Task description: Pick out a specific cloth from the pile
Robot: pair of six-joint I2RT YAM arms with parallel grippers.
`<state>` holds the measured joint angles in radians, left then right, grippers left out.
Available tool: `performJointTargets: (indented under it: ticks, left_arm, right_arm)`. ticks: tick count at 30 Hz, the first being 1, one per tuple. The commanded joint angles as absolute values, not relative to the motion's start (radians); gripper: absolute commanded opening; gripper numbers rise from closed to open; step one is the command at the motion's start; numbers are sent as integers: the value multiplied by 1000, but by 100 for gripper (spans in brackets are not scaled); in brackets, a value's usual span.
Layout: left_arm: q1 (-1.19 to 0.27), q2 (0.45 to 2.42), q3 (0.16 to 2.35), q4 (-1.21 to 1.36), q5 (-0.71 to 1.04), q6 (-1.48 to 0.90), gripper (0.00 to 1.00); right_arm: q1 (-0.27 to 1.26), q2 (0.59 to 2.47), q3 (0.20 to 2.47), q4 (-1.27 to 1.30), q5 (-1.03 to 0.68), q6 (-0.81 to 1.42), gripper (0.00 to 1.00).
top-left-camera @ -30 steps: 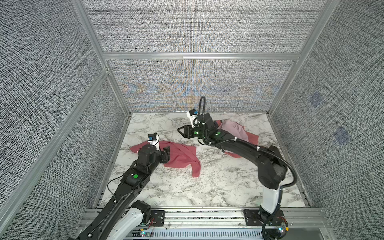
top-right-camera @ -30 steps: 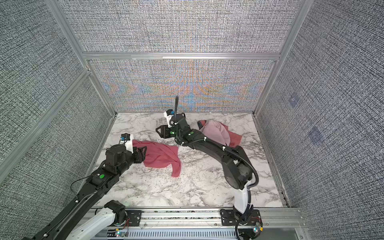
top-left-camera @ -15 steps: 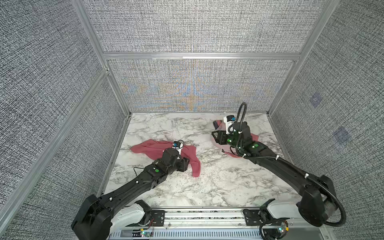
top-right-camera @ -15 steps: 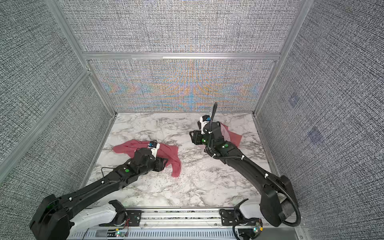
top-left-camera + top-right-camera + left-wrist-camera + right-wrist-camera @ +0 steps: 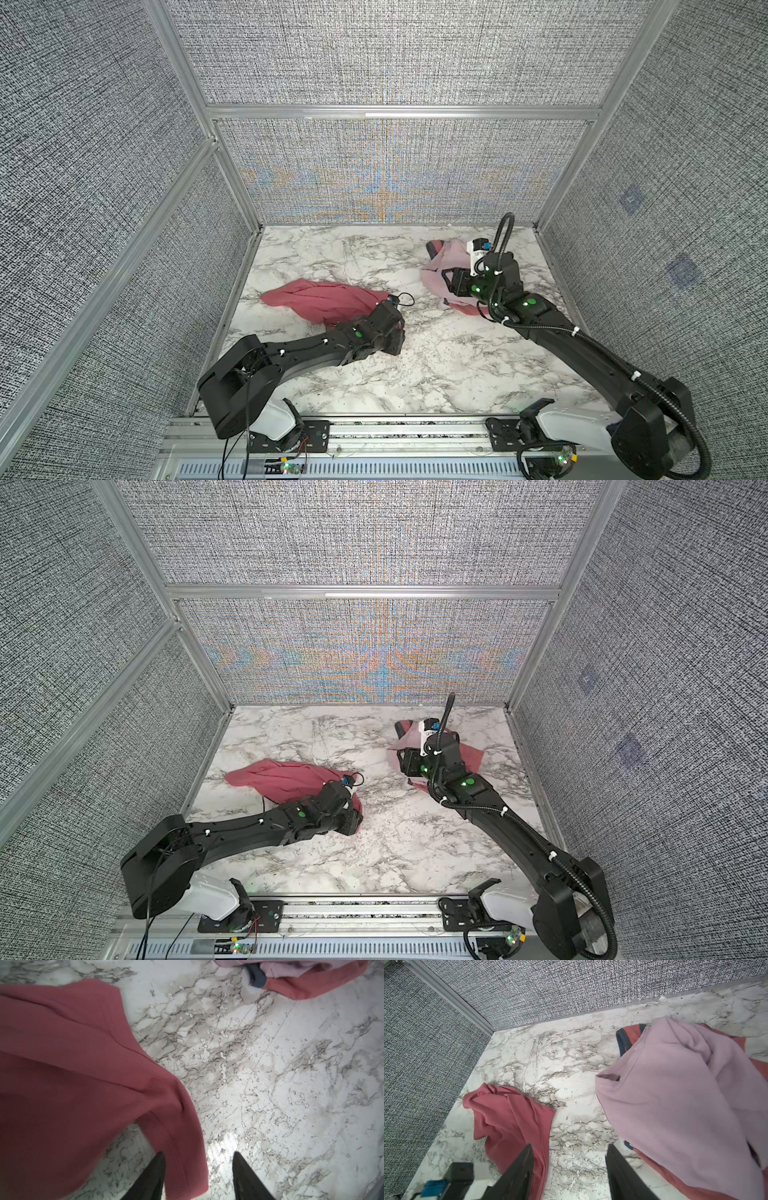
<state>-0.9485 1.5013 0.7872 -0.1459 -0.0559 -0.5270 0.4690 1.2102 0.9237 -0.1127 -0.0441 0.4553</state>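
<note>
A plain dusty rose-red cloth [image 5: 320,297] of thin, finely ribbed jersey lies crumpled by itself on the left half of the white, grey-veined marble tabletop [image 5: 415,374]. It is well apart from the pile [image 5: 442,266] of soft garments heaped near the far right corner. Both top views show bare marble between the two. That placement suggests the wanted garment is already out of the heap, set where it cannot be confused with its neighbours.

The left gripper [image 5: 198,1153] hangs low over the cloth's near right-hand edge. Its wrist camera shows the two dark fingers [image 5: 153,1176] standing moderately apart. A strip of the red fabric lies on the marble between them, close beside one finger and clear of the other, and the jaws are not pinched on it. That reads either as letting go or as lining up a bite; the pictures do not say which.

The right gripper [image 5: 570,1145] hovers at the pile's inner edge, its jaws likewise parted and empty, with only marble in the gap. Its camera takes in the pale lilac-pink ribbed garment [image 5: 675,1095] draped over the salmon-coral one [image 5: 675,1180]. A dark grey-blue band [image 5: 623,1043] peeps out at the far side. The arm's station there looks meant to mind the heap, though it touches nothing in it.
</note>
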Motion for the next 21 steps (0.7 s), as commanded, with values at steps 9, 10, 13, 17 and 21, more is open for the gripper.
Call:
performJointTargets:
  ticks: [9,10,13,17,21]
  left_arm:
    - [-982,1635,868,-264,-171,-572,53]
    - [-982,1644,874,-270,-175,-570,52]
    - [-984,1665,885,-278,-176,-565,48]
    - [-985,1681,890,-278,-182,-563,43]
    - [-985,1690,894,-275,-180,-561,29]
  right_arm:
    - [440,1185,882,-123,-55,459,57]
    - [439,1186,883,-123,-57,459,58]
    - [433,1186,880,-120,-59,459,58]
    - [426,1186,877,-119,-61,462,58]
    - [420,1187,878,-118,-62,465,57]
